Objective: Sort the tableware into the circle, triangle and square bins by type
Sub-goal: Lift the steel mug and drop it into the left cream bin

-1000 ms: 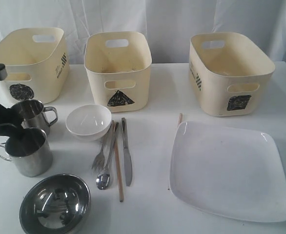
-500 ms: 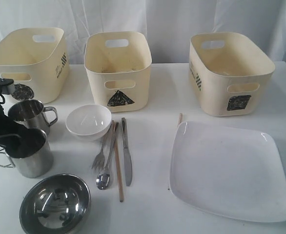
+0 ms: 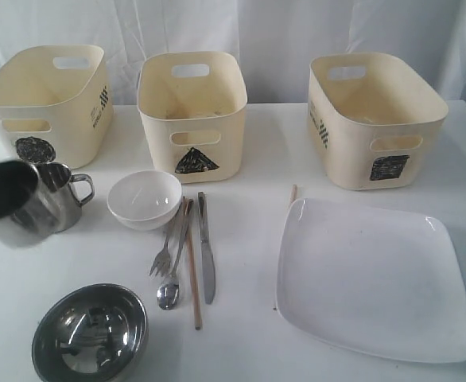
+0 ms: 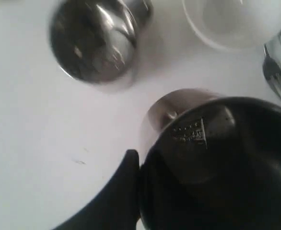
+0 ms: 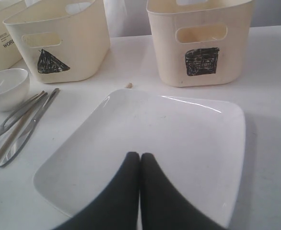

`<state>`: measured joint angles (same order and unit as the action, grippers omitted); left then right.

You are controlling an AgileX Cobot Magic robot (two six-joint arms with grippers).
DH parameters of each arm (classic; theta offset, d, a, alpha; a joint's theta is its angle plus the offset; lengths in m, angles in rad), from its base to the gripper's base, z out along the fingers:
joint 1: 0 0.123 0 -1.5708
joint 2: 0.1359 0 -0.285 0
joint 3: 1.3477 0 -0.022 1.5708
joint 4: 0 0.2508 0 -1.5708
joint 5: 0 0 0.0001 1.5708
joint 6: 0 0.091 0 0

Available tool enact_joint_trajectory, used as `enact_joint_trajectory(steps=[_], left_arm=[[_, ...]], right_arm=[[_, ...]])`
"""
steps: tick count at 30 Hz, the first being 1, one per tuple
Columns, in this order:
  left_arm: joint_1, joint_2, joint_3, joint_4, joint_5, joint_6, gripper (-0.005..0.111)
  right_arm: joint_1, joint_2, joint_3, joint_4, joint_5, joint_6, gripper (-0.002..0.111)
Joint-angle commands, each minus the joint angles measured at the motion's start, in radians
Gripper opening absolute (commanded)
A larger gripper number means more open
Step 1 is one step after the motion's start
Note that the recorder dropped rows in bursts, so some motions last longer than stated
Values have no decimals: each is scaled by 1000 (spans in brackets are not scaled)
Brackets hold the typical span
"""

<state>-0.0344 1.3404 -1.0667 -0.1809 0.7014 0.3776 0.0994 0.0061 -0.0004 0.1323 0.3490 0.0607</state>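
My left gripper (image 4: 143, 163) is shut on the rim of a steel mug (image 4: 217, 158), one finger (image 4: 126, 187) outside the wall and the other hidden inside. That mug (image 3: 10, 208) hangs blurred above the table's left edge, in front of the circle bin (image 3: 46, 99). The second steel mug (image 3: 64, 195) stands behind it. Further right are the white bowl (image 3: 144, 199), steel bowl (image 3: 90, 333), fork (image 3: 163, 259), spoon (image 3: 169, 294), knife (image 3: 207, 255) and a chopstick (image 3: 193, 278). My right gripper (image 5: 140, 158) is shut and empty over the white plate (image 5: 179, 139).
The triangle bin (image 3: 192, 111) and the square bin (image 3: 376, 119) stand along the back. A second chopstick's tip (image 3: 293, 192) pokes out behind the plate (image 3: 372, 274). The plate's near corner reaches close to the table's front right edge.
The left gripper has lifted the nearer steel mug off the table and carried it up and to the left. Everything else stays put.
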Motion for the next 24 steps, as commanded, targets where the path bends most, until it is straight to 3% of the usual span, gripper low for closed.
enact_joint_trajectory(steps=[1, 10, 18, 20, 24], left_arm=[[3, -32, -153, 150, -135, -116, 0], [45, 358, -538, 233, -291, -176, 0], [85, 640, -781, 231, -345, -195, 1], [85, 676, -819, 201, -355, -195, 8], [85, 710, -852, 145, -369, -195, 38]], right_arm=[[-8, -6, 0, -1, -2, 1, 0], [-8, -6, 0, -1, -2, 1, 0], [-8, -6, 0, -1, -2, 1, 0], [-8, -6, 0, -1, -2, 1, 0], [-8, -6, 0, -1, -2, 1, 0]])
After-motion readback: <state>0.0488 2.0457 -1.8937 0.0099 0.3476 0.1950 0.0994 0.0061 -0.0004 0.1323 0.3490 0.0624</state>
